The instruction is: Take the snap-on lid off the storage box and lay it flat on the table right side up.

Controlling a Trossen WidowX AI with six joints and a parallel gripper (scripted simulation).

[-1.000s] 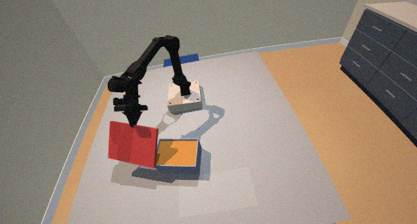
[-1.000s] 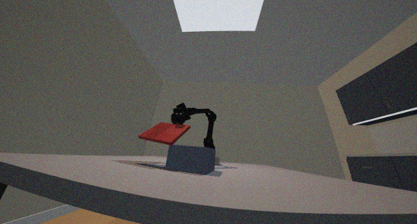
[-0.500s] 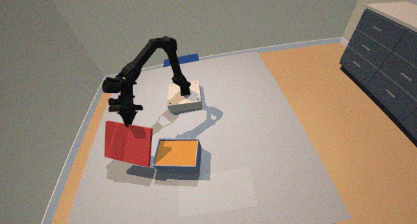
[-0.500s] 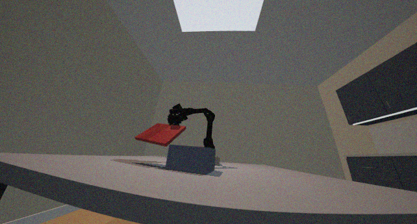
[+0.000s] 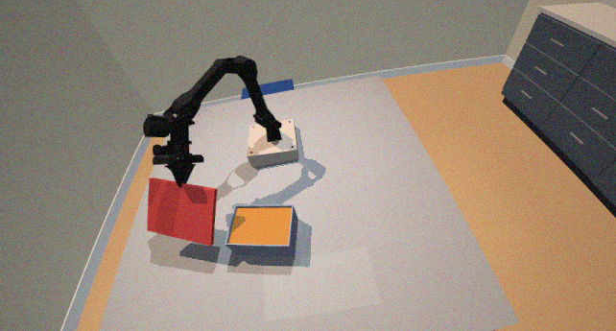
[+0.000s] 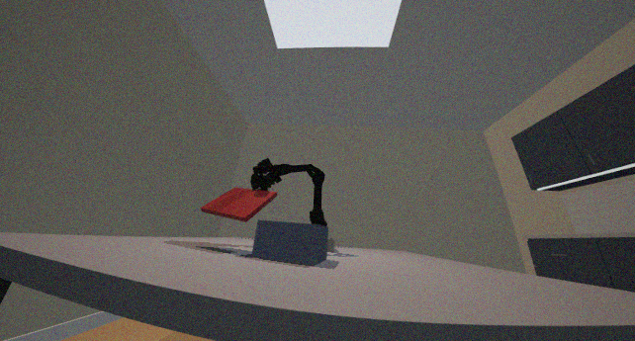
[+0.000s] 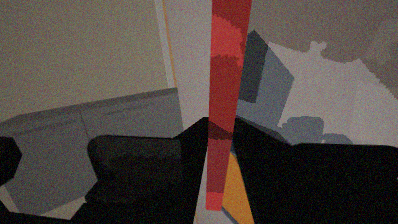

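Blue box [image 5: 261, 251] [image 6: 291, 242] w/ orange inside

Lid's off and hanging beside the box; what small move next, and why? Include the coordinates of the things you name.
I'd probably lower the gripper [image 5: 180, 184] [image 6: 260, 190] gently, levelling the red lid [image 5: 181, 214] [image 6: 239, 204] [image 7: 223, 90]: it is gripped at one edge, tilted above the table [image 5: 384, 214] [image 6: 396, 290], and in the top view appears clear of the blue-grey box [image 5: 261, 253] [image 6: 290, 242].

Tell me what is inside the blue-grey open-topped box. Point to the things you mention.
Inside the blue-grey open-topped box [image 5: 294, 253] [image 6: 291, 242], a flat orange surface [image 5: 263, 225] [image 7: 238, 192] shows; whatever lies beneath it is covered.
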